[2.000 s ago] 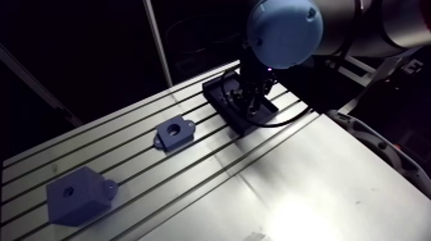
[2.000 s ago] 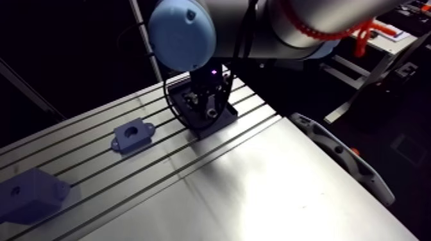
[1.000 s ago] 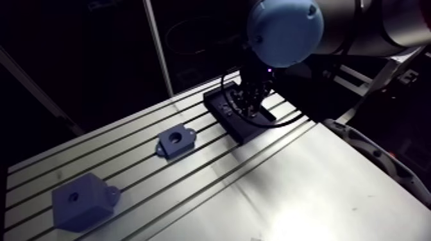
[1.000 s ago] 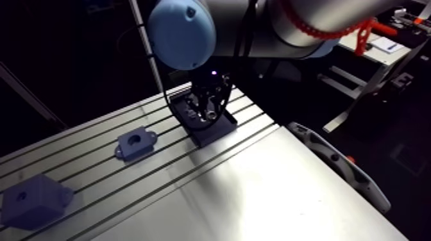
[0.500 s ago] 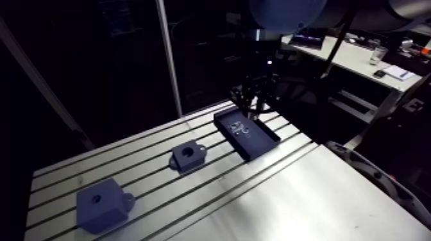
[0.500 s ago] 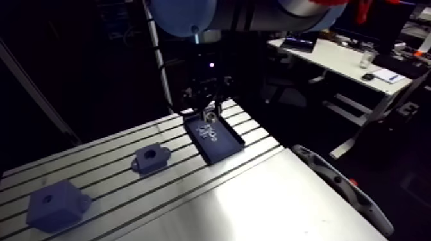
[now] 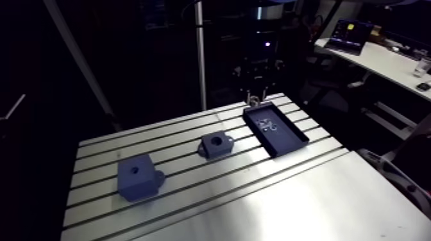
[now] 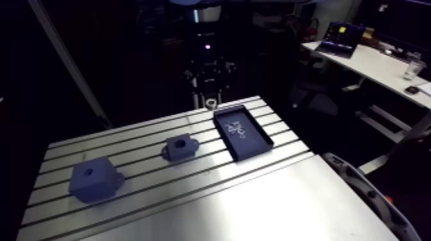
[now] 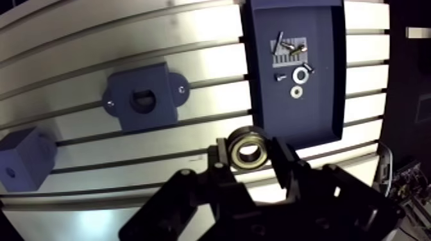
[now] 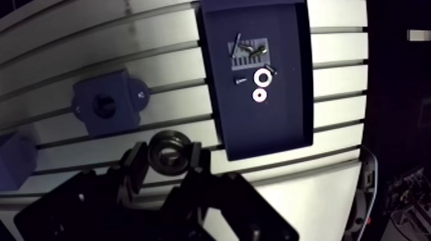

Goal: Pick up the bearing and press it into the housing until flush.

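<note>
In the arm view, your black two-finger tool (image 7: 255,96) has come up off the shallow dark blue rectangular tray (image 7: 285,142), where it was working just before. It now hangs clear above the tray's far end. The camera rose with the arm, so the wider look at the slotted aluminium bench (image 7: 288,199) is no shift of the parts. Take the dark blue flanged housing with a round bore (image 7: 215,144) as dial centre. The tray then lies at about three o'clock, just beside it, and a larger dark blue block with a small hole (image 7: 136,178) sits at eight o'clock, well apart.

In the wrist view, the tool (image 9: 249,151) is clamped on the shiny steel ring bearing (image 9: 249,146), one finger on each side of its outer rim and its bore facing the camera. The bearing is in the air, no longer in the tray. Two white washers (image 9: 299,75) and a few small screws (image 9: 288,46) remain on the tray floor. With twelve o'clock straight ahead of the fingers, the housing (image 9: 142,99) lies at about ten o'clock, its bore open and empty.

By my reading the pick is done. What remains for you is the carry over the housing, squaring ring to bore, and the press until flush.
</note>
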